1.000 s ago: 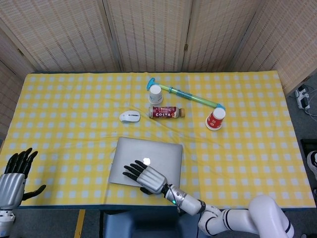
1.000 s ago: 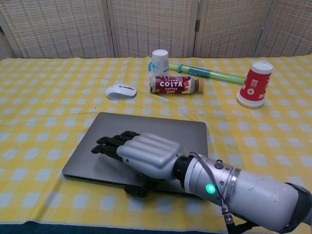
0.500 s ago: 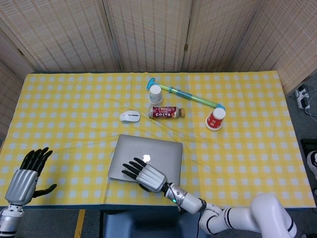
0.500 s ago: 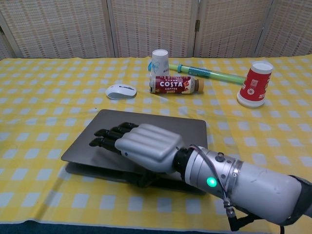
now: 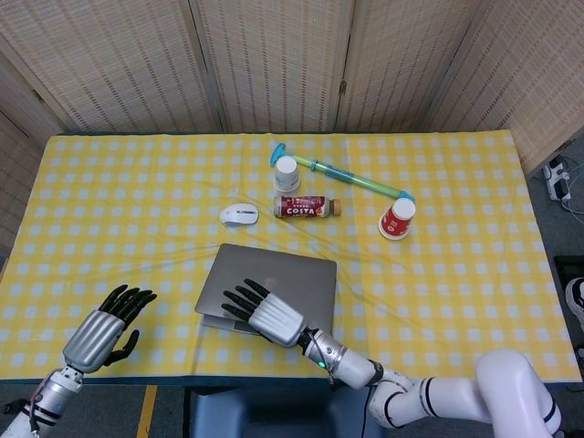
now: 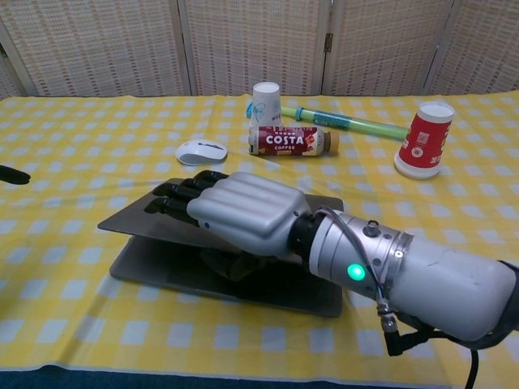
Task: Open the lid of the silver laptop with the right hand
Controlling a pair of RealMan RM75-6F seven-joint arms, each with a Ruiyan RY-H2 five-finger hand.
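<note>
Change: lid [image 6: 142, 223] front edge now stands clear of the base [image 6: 170, 271], where a second ago the laptop [image 5: 292, 278] was shut flat; opening has begun and the gap is still narrow.
Right hand [image 6: 235, 212]: grips the lid at its near edge, fingers [image 6: 182, 194] laid flat on top; a digit seems tucked under the edge, but it is in shadow and hard to confirm.
Left hand [image 5: 102, 330]: holds nothing, fingers spread, now over the near left part of the table [image 5: 474, 301], well apart from the laptop; it has come inward from the table's corner.
Laptop position: near centre of the table, hinge on the far side.
Mouse [image 6: 201, 151]: just beyond the laptop.
Bottle [image 6: 290, 140]: lying on its side, further back.
Next step (judgement): continue lifting the lid about the hinge.
</note>
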